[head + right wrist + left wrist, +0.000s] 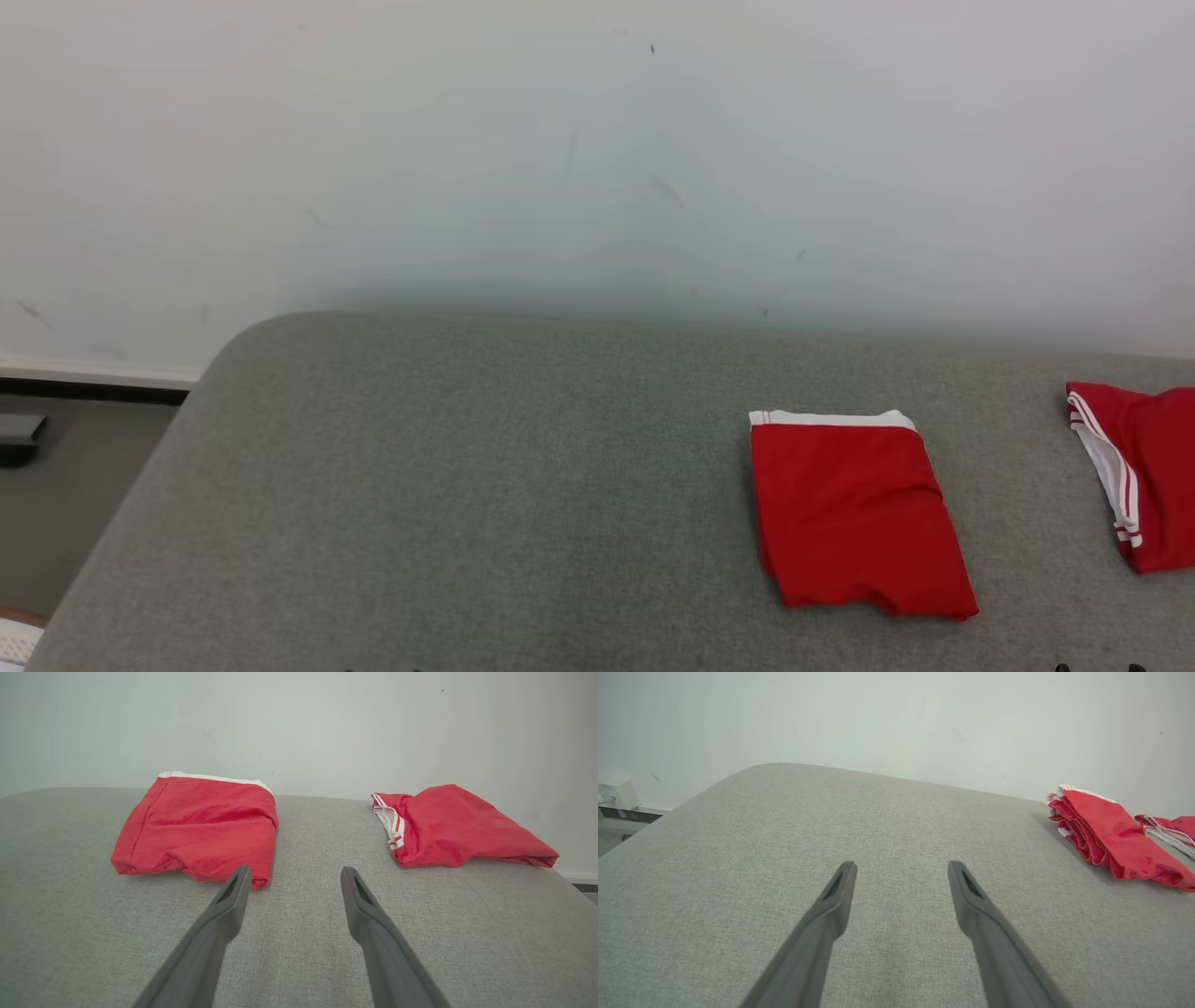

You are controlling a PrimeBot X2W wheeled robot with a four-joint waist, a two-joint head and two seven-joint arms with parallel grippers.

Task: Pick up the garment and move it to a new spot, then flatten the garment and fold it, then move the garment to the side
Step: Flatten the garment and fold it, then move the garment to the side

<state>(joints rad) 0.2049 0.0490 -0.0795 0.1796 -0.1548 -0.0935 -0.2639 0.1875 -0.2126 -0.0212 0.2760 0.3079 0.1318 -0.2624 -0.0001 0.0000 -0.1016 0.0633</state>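
**Head view.** The folded garment (854, 518) lies flat on the right half of the grey padded surface (467, 485). It forms a red rectangle. Its long axis runs from the wall side toward the robot, and its near end is skewed slightly to the right. The white waistband (831, 419) is the far edge and faces the wall (597, 159). The hem end points toward the robot. A second garment (1144, 471), red with a striped white band, lies well apart to the right and is cut by the frame edge. The pale wall rises directly behind the surface. A dark baseboard (93, 383) and grey floor (65, 504) show at the left.

**Left wrist view.** The left gripper (901, 865) hangs over bare padding with its fingers spread wide and nothing between them. The folded garment sits far to the right in this view, showing its stacked layers edge-on. The second garment lies just beyond it. A white box (616, 793) sits by the wall at the far left. Nothing lies between the fingers and the wall.

**Right wrist view.** The right gripper (292, 870) has its fingers apart and holds nothing. The folded garment lies ahead and to the left, waistband toward the wall. One fingertip overlaps the garment's near corner in this view, and contact cannot be determined. The second garment lies ahead and to the right, striped band turned toward the first. A strip of bare padding separates the two.
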